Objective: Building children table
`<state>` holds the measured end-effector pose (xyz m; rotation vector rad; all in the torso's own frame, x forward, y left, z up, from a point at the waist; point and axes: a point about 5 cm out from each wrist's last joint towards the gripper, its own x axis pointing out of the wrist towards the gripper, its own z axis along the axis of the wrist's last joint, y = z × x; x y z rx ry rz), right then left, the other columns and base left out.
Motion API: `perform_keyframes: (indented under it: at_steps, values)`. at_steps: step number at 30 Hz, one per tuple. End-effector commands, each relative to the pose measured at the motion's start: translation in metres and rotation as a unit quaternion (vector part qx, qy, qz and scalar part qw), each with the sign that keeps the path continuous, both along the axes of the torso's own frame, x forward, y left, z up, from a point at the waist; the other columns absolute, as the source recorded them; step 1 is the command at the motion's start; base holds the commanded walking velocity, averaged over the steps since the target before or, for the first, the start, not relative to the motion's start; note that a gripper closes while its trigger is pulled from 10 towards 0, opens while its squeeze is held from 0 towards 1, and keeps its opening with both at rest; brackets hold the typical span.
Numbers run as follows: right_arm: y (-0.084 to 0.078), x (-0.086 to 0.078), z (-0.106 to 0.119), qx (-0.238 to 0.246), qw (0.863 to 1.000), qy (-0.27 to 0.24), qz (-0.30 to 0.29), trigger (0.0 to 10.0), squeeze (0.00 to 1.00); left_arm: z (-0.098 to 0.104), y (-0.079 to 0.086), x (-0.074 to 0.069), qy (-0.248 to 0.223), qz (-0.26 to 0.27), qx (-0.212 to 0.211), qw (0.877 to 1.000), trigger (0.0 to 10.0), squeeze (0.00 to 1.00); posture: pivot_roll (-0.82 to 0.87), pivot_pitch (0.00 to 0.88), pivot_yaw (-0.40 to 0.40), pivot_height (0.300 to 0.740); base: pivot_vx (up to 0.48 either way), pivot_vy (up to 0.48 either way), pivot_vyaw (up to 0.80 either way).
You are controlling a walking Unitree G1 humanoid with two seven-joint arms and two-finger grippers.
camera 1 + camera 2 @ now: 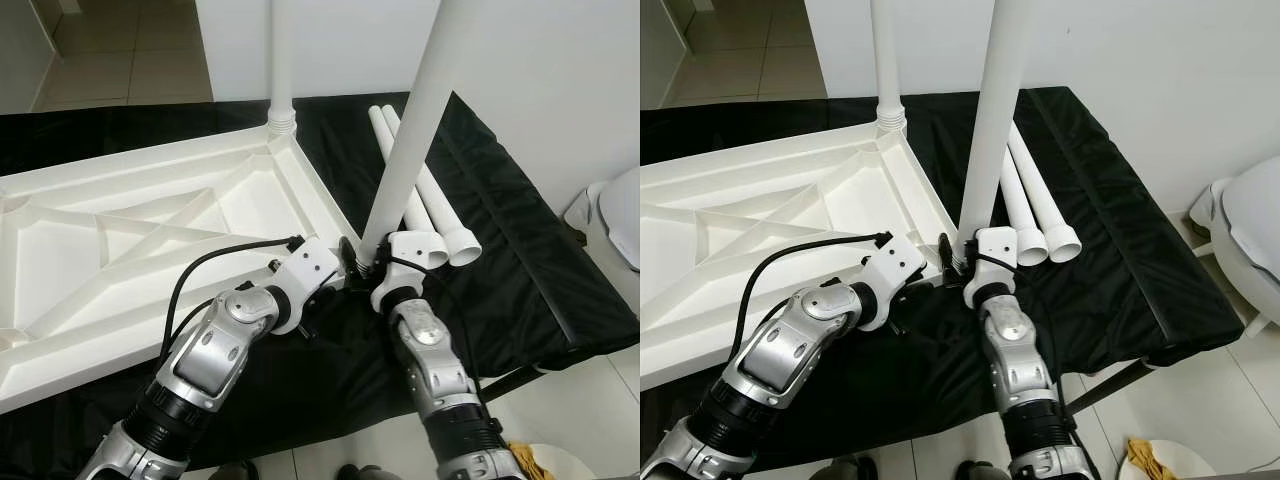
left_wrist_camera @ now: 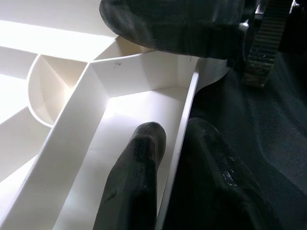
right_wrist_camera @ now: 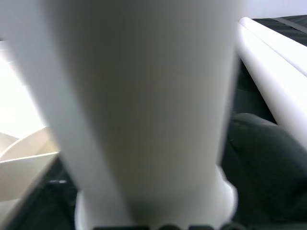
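We find the left gripper (image 2: 168, 158) clamped on the tabletop (image 1: 150, 230) rim and the right gripper (image 1: 368, 262) closed on a light, rigid, smooth leg (image 1: 415, 125), best held low.

Tabletop (image 1: 150, 230), upside down at left of frame, looked like white moulded plastic, smooth, slightly glossy on the ribs; upright leg (image 1: 415, 120) at centre was the same smooth white plastic, satin sheen; two spare legs (image 1: 440, 215) lying at centre right matched it; black cover (image 1: 520, 250) underneath read as cloth, faint sheen, creased, fine weave visible in the left wrist view; left gripper (image 2: 168, 177) fingers looked matt black, slightly textured rubber or plastic; arms were brushed silver metal with white plastic housings; floor tiles (image 1: 130, 50) at upper left were glossy beige.
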<state>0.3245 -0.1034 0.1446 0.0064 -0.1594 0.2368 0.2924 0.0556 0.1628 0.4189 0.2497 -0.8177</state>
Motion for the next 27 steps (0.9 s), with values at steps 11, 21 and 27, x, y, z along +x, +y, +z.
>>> perform_keyframes:
  at_steps: [11, 21, 27]
  values:
    - [-0.023, 0.0, -0.002, -0.049, 0.989, -0.013, 0.14, 10.0, 0.0, 0.01, -0.01, -0.003, -0.029, -0.028, -0.01, 0.999, 10.0, 0.0, -0.02, 0.096, -0.037, 0.74, 0.0, 0.0, 0.0]
    - [-0.029, 0.001, -0.007, -0.049, 0.971, -0.01, 0.236, 10.0, 0.0, 0.01, -0.009, -0.004, -0.03, -0.031, -0.006, 0.999, 10.0, 0.0, -0.01, 0.09, -0.023, 0.74, 0.0, 0.0, 0.0]
    - [-0.039, 0.006, -0.01, -0.064, 0.968, -0.007, 0.243, 10.0, 0.0, 0.011, -0.008, -0.004, -0.029, -0.032, -0.003, 0.999, 10.0, 0.0, -0.01, 0.091, -0.019, 0.74, 0.0, 0.0, 0.0]
